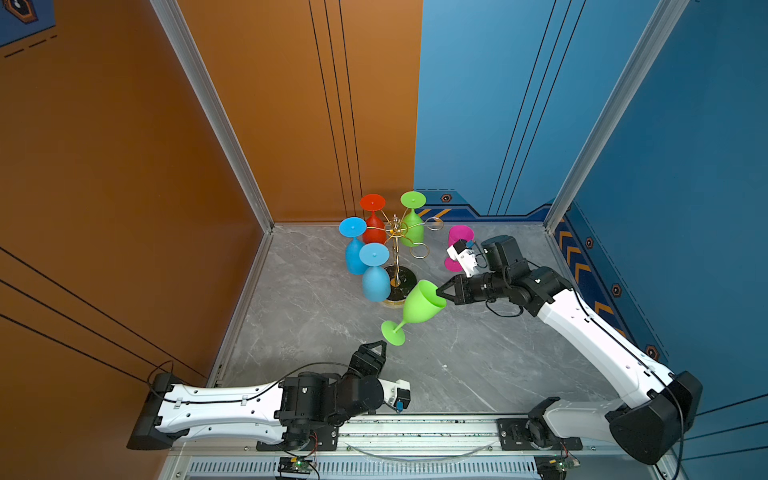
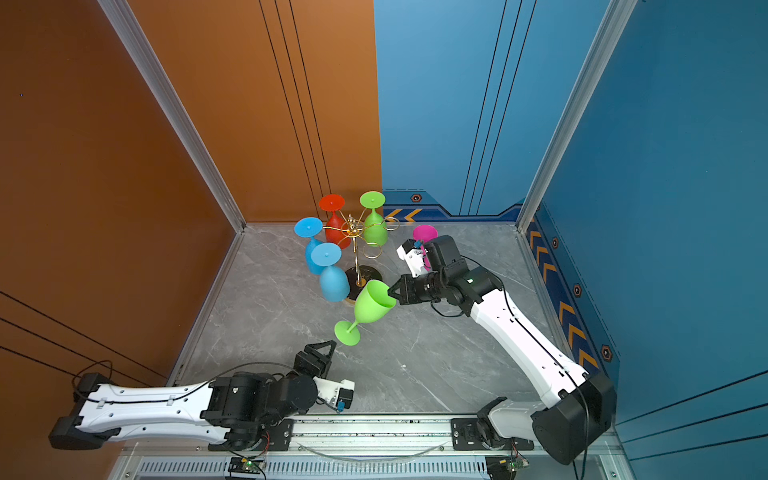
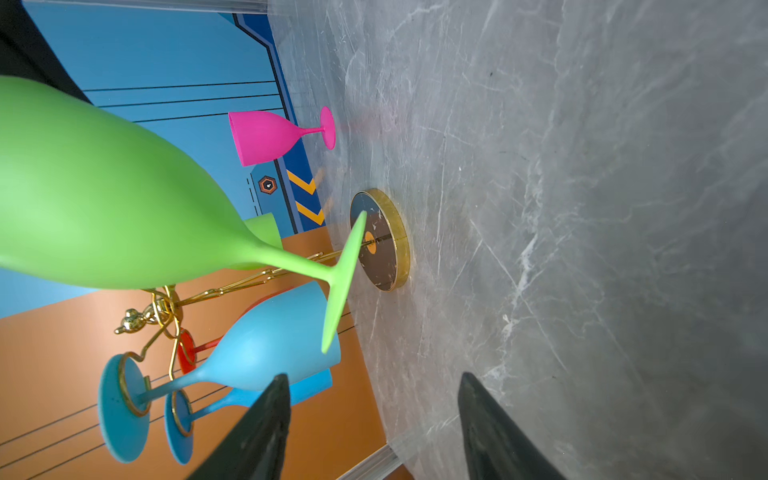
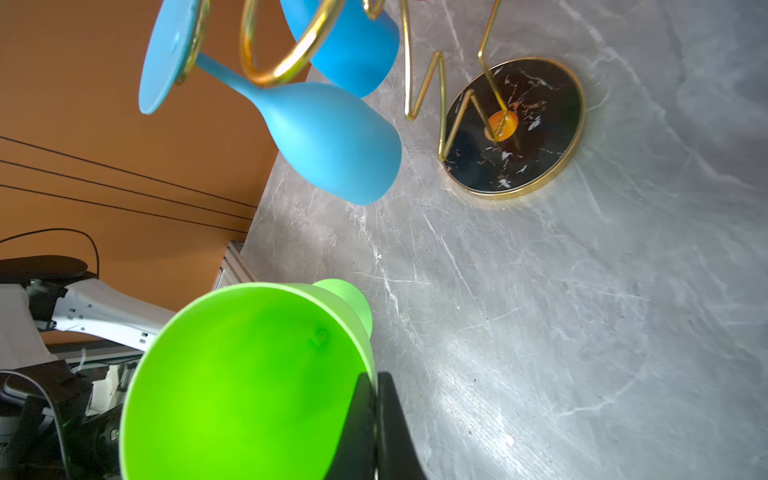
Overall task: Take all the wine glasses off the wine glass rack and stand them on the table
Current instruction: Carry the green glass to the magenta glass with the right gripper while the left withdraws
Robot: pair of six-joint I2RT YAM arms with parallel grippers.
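**Wine glass rack** (image 1: 396, 227): stands upright on its round black base (image 4: 536, 137), toward the back of the grey table (image 1: 478, 365). Four glasses hang from its arms, foot up: two blue glasses (image 1: 376, 282), a red glass (image 1: 373, 232) and a hanging green glass (image 1: 412, 230).

**Green wine glass** (image 1: 419, 306): off the rack. It is held tilted just in front of the rack's base, with its mouth turned toward the right of the rack. Its foot points away from the rack. I cannot tell whether the foot touches the table.

**Right gripper** (image 1: 441, 293): reaches in from the right of the rack. Its jaws are clamped on the rim of the green wine glass, one finger inside the bowl and one outside (the right wrist view shows this plainly).

**Left gripper** (image 3: 374, 415): sits farther from the rack than the green wine glass, near the glass's foot and not touching it. Its fingers (image 3: 266, 428) stand apart with nothing between them.

**Pink glass** (image 1: 460, 233): stands upright on the table to the right of the rack, apart from it. In both top views the right arm's wrist camera partly covers it
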